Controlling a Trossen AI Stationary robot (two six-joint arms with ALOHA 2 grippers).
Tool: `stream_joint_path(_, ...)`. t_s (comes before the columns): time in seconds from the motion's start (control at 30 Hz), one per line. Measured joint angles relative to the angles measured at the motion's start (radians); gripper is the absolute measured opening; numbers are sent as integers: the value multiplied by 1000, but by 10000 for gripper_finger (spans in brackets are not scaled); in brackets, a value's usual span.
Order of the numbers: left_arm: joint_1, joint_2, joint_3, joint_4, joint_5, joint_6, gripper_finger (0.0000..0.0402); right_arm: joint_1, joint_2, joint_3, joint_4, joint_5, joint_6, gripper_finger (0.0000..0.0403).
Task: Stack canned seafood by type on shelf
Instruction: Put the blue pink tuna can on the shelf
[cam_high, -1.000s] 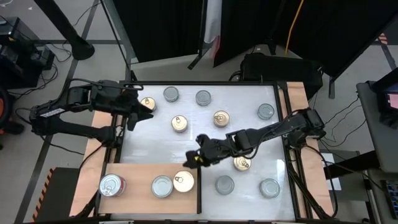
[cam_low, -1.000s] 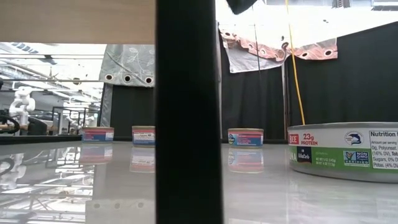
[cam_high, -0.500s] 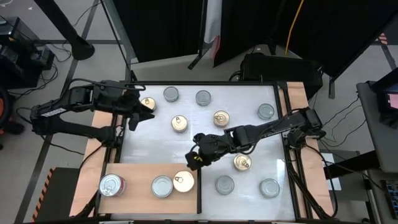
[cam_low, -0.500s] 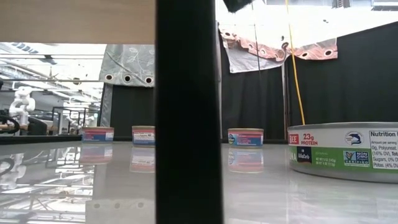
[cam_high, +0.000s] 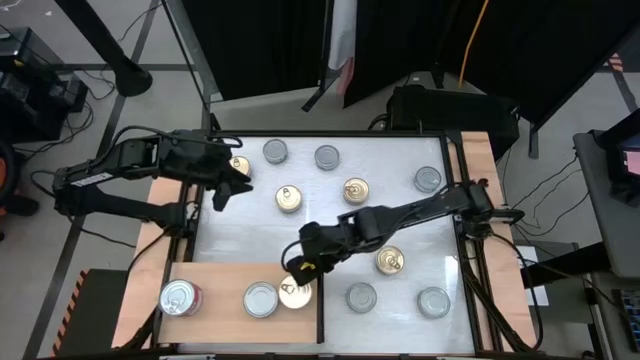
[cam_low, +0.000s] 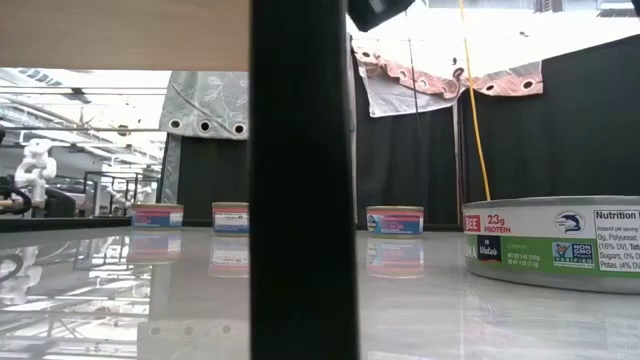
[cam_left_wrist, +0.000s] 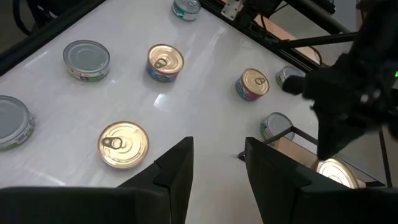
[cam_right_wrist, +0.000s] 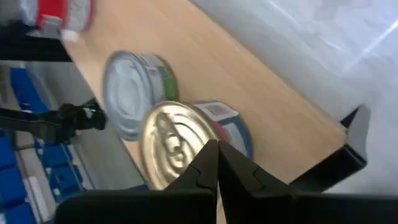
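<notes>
Right hand (cam_high: 291, 270) is pinched fully shut with nothing in it, hovering right over the far edge of the gold-lid tin (cam_high: 294, 293) on the shelf (cam_high: 215, 277). In its own wrist view the closed fingers (cam_right_wrist: 214, 163) slant down at that gold lid (cam_right_wrist: 171, 144), can't tell if they actually touch it.

The shelf is the light wood board at the near left of the white surface (cam_high: 330, 215), with a thin dark upright edge (cam_high: 320, 305) on its right end. Three tins on it, left to right: a red-labelled one (cam_high: 178, 297), a silver-lid one (cam_high: 260, 299), then the gold one just beside it, looks like touching.

Off the shelf, near right: two silver tins (cam_high: 361, 296) and (cam_high: 433, 301). A bit farther, a gold pull-tab tin (cam_high: 389, 262) sits just beside the right arm.

Middle of the surface has two more gold ones, (cam_high: 289, 199) and (cam_high: 355, 190). Silver one (cam_high: 427, 179) out on the right.

Far row: gold tin (cam_high: 238, 166) on the left, then silver tins (cam_high: 275, 151) and (cam_high: 327, 157).

Left hand (cam_high: 229, 184) hangs over the far left of the surface, near that far-left gold tin, fingers (cam_left_wrist: 176, 171) partly apart and holding nothing.

Low view mostly gets the dark shelf edge (cam_low: 303, 180) blocking the middle, plus a big green-labelled tin (cam_low: 552, 243) close on the right.
</notes>
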Motion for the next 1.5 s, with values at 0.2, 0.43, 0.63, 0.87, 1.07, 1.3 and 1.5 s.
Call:
stream_joint_path(0.2,0,6,0,3,1,-5,146,0,27,35,-9,-8,-7,0)
stream_joint_path(0.43,0,6,0,2,1,0,146,7,28,37,-16,-26,-4,0)
stream_joint_path(0.63,0,6,0,2,4,1,146,7,27,37,-10,-3,2,0)
stream_joint_path(0.87,0,6,0,3,4,2,146,-12,21,37,-33,22,-12,0)
stream_joint_path(1.07,0,6,0,2,4,3,146,-10,30,37,-54,15,-34,0)
stream_joint_path(1.3,0,6,0,2,-6,27,146,11,29,37,-63,-2,-35,0)
stream_joint_path(1.5,0,6,0,2,-12,29,146,28,29,37,-62,-6,-19,0)
